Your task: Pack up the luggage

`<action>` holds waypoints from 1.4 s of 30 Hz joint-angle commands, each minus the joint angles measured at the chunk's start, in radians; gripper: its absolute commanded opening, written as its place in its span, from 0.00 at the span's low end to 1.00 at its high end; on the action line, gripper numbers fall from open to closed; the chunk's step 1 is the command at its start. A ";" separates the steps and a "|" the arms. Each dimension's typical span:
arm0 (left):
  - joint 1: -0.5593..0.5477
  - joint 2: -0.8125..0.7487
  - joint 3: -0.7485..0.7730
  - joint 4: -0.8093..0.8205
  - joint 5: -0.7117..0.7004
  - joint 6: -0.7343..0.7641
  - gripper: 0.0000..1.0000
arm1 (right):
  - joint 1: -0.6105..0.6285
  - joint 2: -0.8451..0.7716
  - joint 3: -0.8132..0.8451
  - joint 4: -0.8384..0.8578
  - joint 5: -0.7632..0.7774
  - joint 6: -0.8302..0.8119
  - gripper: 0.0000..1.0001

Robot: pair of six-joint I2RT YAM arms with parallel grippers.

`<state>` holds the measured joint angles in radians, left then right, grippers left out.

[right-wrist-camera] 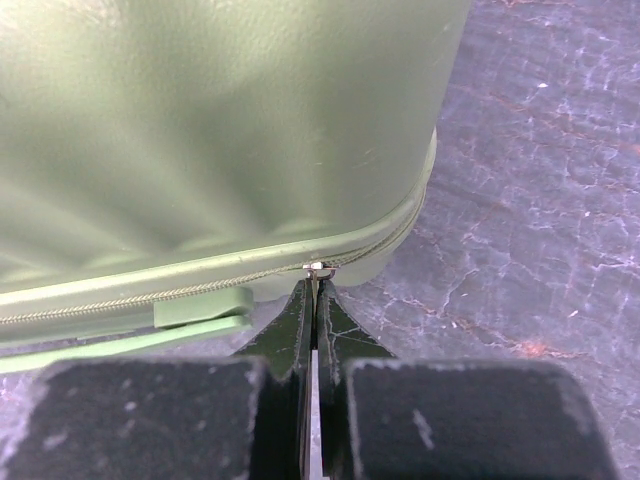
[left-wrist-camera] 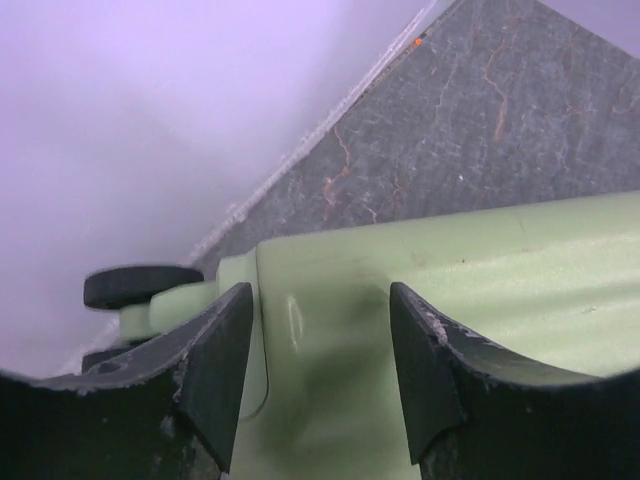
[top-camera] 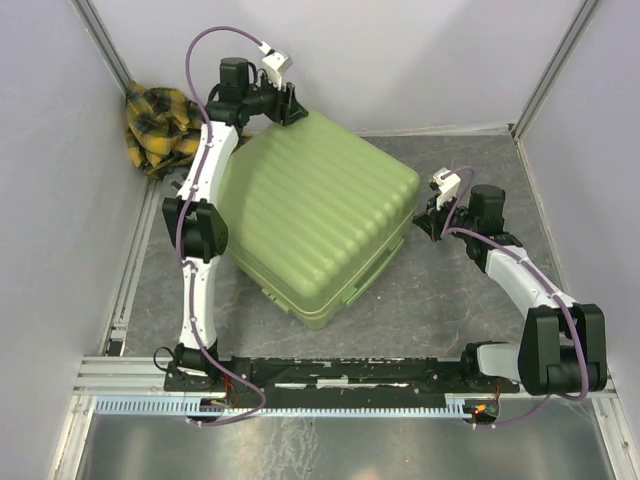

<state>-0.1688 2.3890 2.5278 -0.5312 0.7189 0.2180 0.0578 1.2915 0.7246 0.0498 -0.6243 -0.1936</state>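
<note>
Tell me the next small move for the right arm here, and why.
Probably draw the right gripper a little way along the zip seam. Its fingers are shut with the zipper pull seemingly pinched at their tips, and the luggage lies closed, so nothing can be packed until it unzips. The left gripper straddles the far corner by a wheel, which may help brace it.

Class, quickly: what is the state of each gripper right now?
The left gripper: jaws apart around the luggage corner; grip cannot be told.
The right gripper: closed, pinching the zipper pull.
</note>
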 commanded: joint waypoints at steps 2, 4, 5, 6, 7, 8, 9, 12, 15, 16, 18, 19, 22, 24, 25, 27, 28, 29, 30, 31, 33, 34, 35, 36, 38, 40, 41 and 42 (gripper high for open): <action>0.118 -0.194 -0.123 -0.121 -0.086 -0.209 0.69 | 0.051 -0.051 -0.031 -0.055 -0.109 0.052 0.02; 0.192 -0.342 -0.287 -0.152 -0.101 -0.230 0.74 | 0.053 -0.060 -0.036 -0.055 -0.106 0.055 0.02; 0.229 -0.422 -0.389 -0.159 -0.116 -0.235 0.75 | 0.054 -0.063 -0.040 -0.055 -0.107 0.056 0.02; 0.265 -0.500 -0.494 -0.167 -0.138 -0.233 0.76 | 0.055 -0.068 -0.043 -0.056 -0.106 0.056 0.02; 0.301 -0.579 -0.581 -0.171 -0.177 -0.233 0.76 | 0.057 -0.073 -0.044 -0.062 -0.106 0.056 0.02; 0.339 -0.645 -0.668 -0.177 -0.217 -0.247 0.77 | 0.058 -0.079 -0.047 -0.069 -0.105 0.054 0.02; 0.384 -0.708 -0.738 -0.191 -0.232 -0.268 0.77 | 0.059 -0.084 -0.049 -0.074 -0.106 0.052 0.02; 0.500 -0.854 -0.911 -0.245 -0.223 -0.323 0.77 | 0.060 -0.100 -0.053 -0.102 -0.107 0.037 0.02; 0.535 -0.976 -1.089 -0.272 -0.194 -0.321 0.77 | 0.061 -0.114 -0.057 -0.117 -0.110 0.031 0.02; 0.534 -1.018 -1.136 -0.265 -0.160 -0.323 0.77 | 0.062 -0.117 -0.059 -0.119 -0.111 0.029 0.02; 0.535 -1.064 -1.219 -0.234 -0.071 -0.342 0.77 | 0.063 -0.124 -0.063 -0.122 -0.112 0.027 0.02; 0.534 -1.076 -1.259 -0.205 -0.022 -0.364 0.76 | 0.065 -0.127 -0.067 -0.120 -0.113 0.026 0.02; 0.511 -1.072 -1.331 -0.100 0.087 -0.425 0.73 | 0.075 -0.132 -0.077 -0.101 -0.112 0.038 0.02; 0.474 -1.044 -1.339 -0.026 0.114 -0.443 0.71 | 0.087 -0.133 -0.083 -0.084 -0.106 0.051 0.02; 0.453 -1.022 -1.336 0.016 0.120 -0.460 0.70 | 0.095 -0.133 -0.085 -0.074 -0.099 0.059 0.02; 0.408 -0.966 -1.315 0.092 0.122 -0.475 0.67 | 0.114 -0.129 -0.088 -0.050 -0.084 0.077 0.02; 0.388 -0.927 -1.294 0.118 0.119 -0.475 0.65 | 0.127 -0.121 -0.087 -0.031 -0.074 0.089 0.02; 0.370 -0.887 -1.267 0.142 0.117 -0.476 0.63 | 0.140 -0.111 -0.084 -0.015 -0.063 0.104 0.02; 0.356 -0.838 -1.234 0.159 0.117 -0.475 0.61 | 0.153 -0.096 -0.080 0.005 -0.046 0.125 0.02; 0.344 -0.792 -1.198 0.170 0.117 -0.473 0.59 | 0.166 -0.081 -0.073 0.025 -0.032 0.144 0.02; 0.328 -0.690 -1.111 0.180 0.120 -0.457 0.54 | 0.198 -0.058 -0.056 0.062 -0.001 0.172 0.02; 0.322 -0.630 -1.045 0.173 0.118 -0.442 0.53 | 0.220 -0.049 -0.050 0.085 0.013 0.184 0.02; 0.318 -0.586 -0.990 0.162 0.114 -0.427 0.52 | 0.234 -0.041 -0.045 0.101 0.028 0.197 0.02; 0.318 -0.550 -0.939 0.146 0.109 -0.415 0.51 | 0.246 -0.036 -0.042 0.113 0.046 0.212 0.02; 0.317 -0.503 -0.830 0.087 0.082 -0.375 0.51 | 0.262 -0.040 -0.041 0.126 0.080 0.239 0.02; 0.317 -0.517 -0.760 0.042 0.034 -0.312 0.56 | 0.268 -0.058 -0.055 0.132 0.102 0.258 0.02; 0.315 -0.542 -0.749 0.030 -0.004 -0.268 0.59 | 0.273 -0.069 -0.066 0.132 0.110 0.267 0.02; 0.315 -0.584 -0.753 0.024 -0.036 -0.236 0.61 | 0.279 -0.083 -0.079 0.130 0.117 0.270 0.02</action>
<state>0.2066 1.8706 1.7157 -0.4107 0.7227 -0.1986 0.2966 1.2251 0.6521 0.0788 -0.5457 0.0086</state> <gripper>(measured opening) 0.677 0.023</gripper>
